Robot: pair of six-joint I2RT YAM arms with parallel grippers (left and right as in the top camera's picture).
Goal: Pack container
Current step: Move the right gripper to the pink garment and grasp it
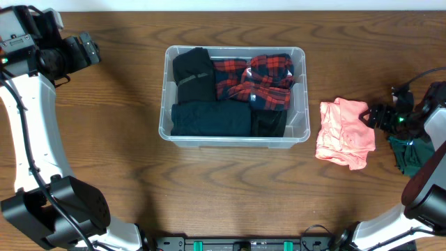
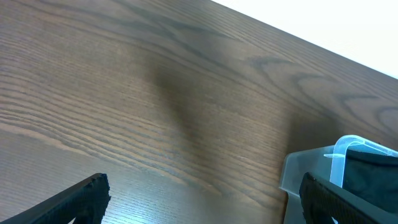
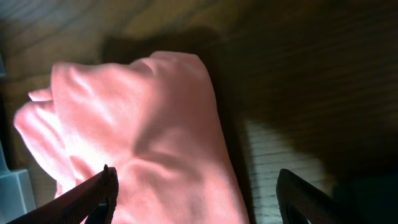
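Where the wood-grained desk (image 1: 104,160) spreads under both arms, we see the container (image 1: 235,141), clear plastic with rounded corners and a thick rim, at its middle. It holds a folded black garment (image 1: 193,73), a rumpled red-and-black plaid shirt (image 1: 263,78) and a smooth dark folded cloth (image 1: 211,118). Our left pincer (image 1: 89,50) stands wide over bare wood. Our right pincer (image 3: 196,199) gapes wide above a soft, creased pink cloth (image 3: 143,124) lying right of the container, gripping nothing.
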